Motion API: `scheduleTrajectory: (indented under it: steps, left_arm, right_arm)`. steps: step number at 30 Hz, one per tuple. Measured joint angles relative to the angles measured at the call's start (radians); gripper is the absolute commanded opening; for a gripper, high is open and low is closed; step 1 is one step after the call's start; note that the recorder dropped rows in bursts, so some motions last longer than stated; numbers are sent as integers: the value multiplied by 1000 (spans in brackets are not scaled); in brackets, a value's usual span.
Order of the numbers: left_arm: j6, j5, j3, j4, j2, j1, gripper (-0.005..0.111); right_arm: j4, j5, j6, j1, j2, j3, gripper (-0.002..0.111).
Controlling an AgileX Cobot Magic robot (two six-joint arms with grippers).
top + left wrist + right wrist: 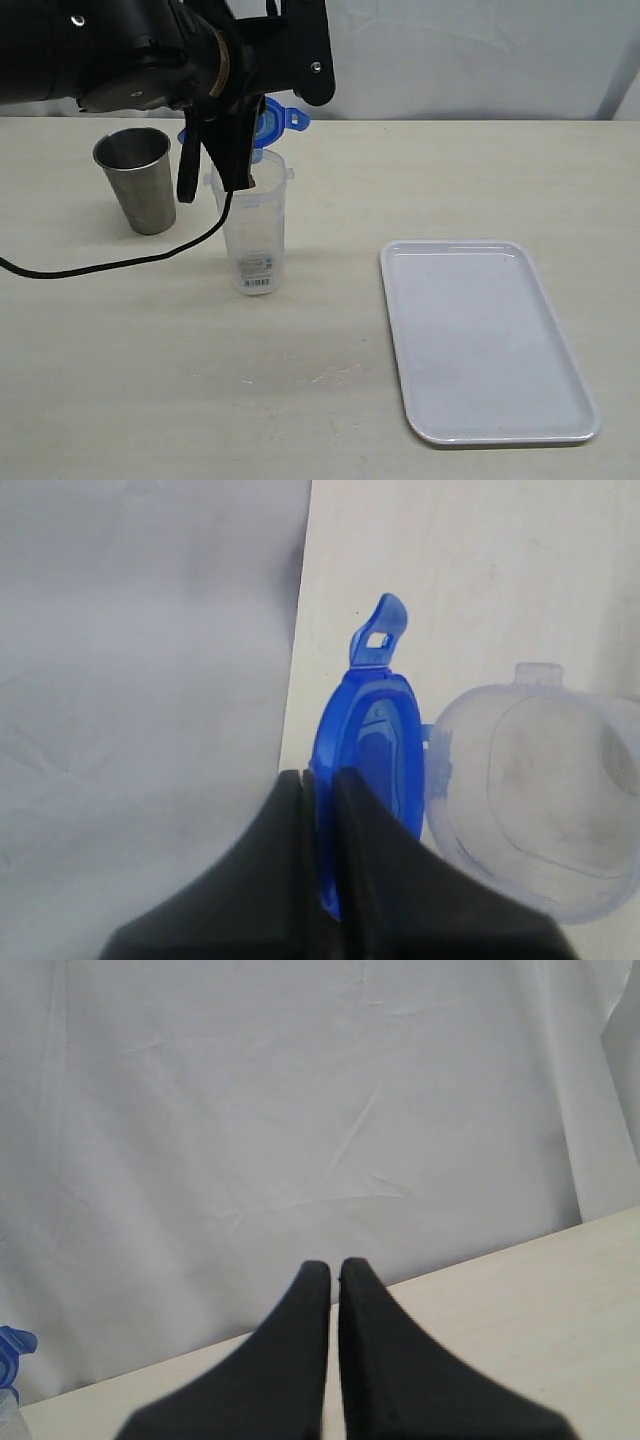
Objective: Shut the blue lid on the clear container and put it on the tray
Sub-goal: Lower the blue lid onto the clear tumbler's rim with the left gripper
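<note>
Nearest, the pale cream table (150, 390) is matte and bare, with a few faint whitish scuffs (332, 375) in its finish. To the right lies the tray (490, 340), flat and white, with nothing on it. A black cable (120, 262) trails over the table from the left edge and curves up towards the left arm.

Further back, the clear container (255, 235) stands upright on the table, left of the tray and well apart from it, its mouth open and a white barcode label (258, 271) near its base. A steel cup (137, 180) stands near it on the left.

Above the container's rim the left claw (320, 776) is pinching the blue lid (370, 740) by its edge, so that the lid stands on edge beside the open mouth rather than sitting on it, one flap tab (380, 632) sticking out.

The right claw (333, 1266) has its fingers pressed together with nothing between them, raised over the table's far part.

Behind everything hangs a white cloth (450, 60), creased and softly folded, closing off the room.
</note>
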Motion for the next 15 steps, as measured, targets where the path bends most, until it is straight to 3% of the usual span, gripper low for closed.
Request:
scheduleTrajectory:
  steps: [15]
  left_arm:
    - [8,-2,0,-30,-35,0,0]
  right_arm:
    - [0,1,0,0,0,0,4]
